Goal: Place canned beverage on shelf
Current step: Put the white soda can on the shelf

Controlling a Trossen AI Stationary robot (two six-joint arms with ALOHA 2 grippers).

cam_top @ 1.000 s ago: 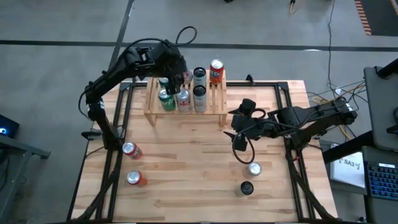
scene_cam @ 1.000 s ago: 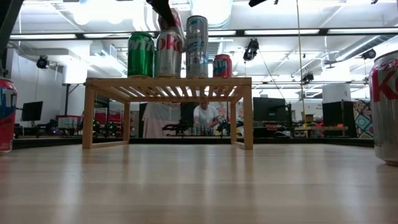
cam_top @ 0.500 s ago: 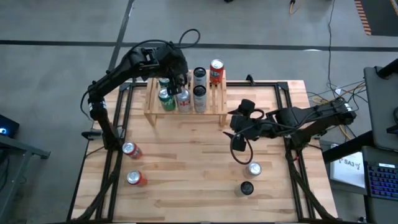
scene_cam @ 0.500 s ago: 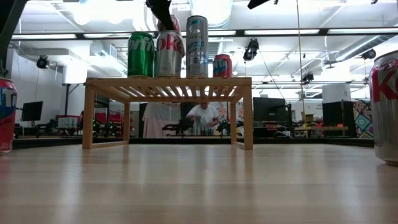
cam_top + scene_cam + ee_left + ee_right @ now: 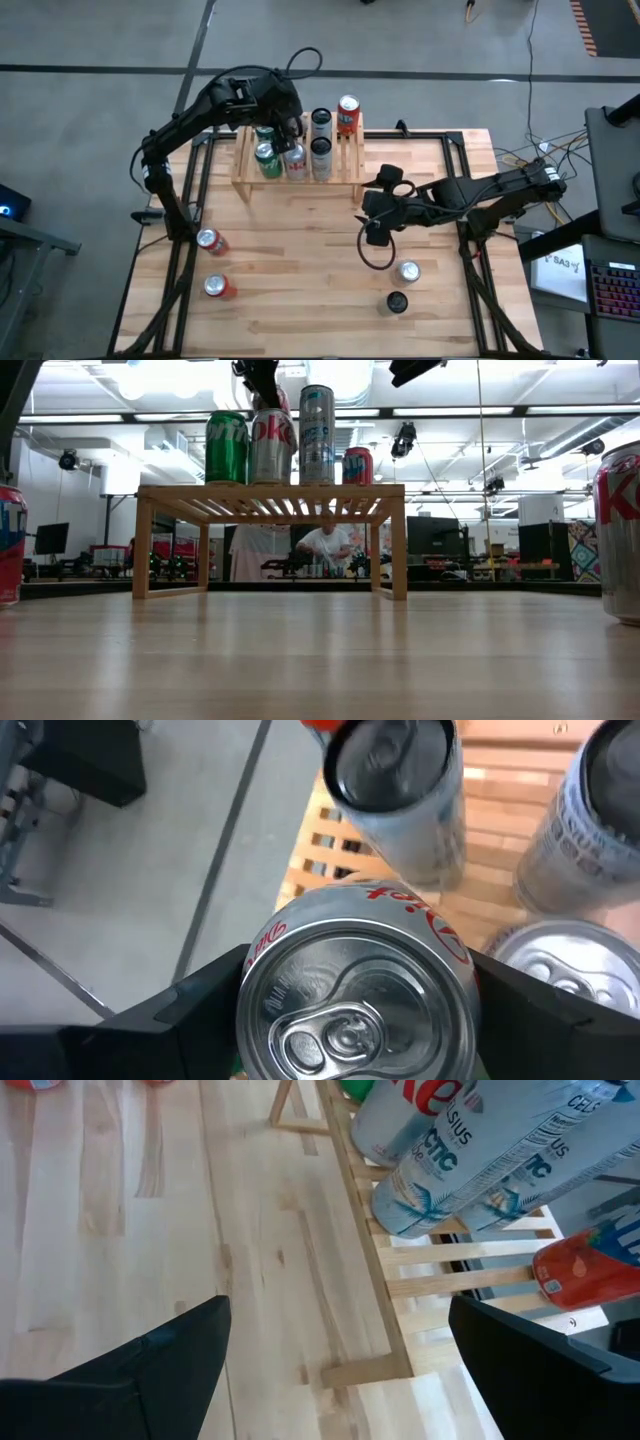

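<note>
Left arm (image 5: 190, 115): matte black links joined by rounded joint housings, with a thin black cable looping free above the wrist at about 1 o'clock of the forearm. Right arm (image 5: 490, 190): the same black finish, slender tubular links, and a black cable hanging in a round loop below the wrist at 6 o'clock. Left gripper (image 5: 350, 1010): two broad, flat, dark fingers (image 5: 180, 1020) with angular, bevelled edges. Right gripper (image 5: 340, 1370): identical dark wedge-shaped fingers (image 5: 150, 1360), smooth and unmarked.
</note>
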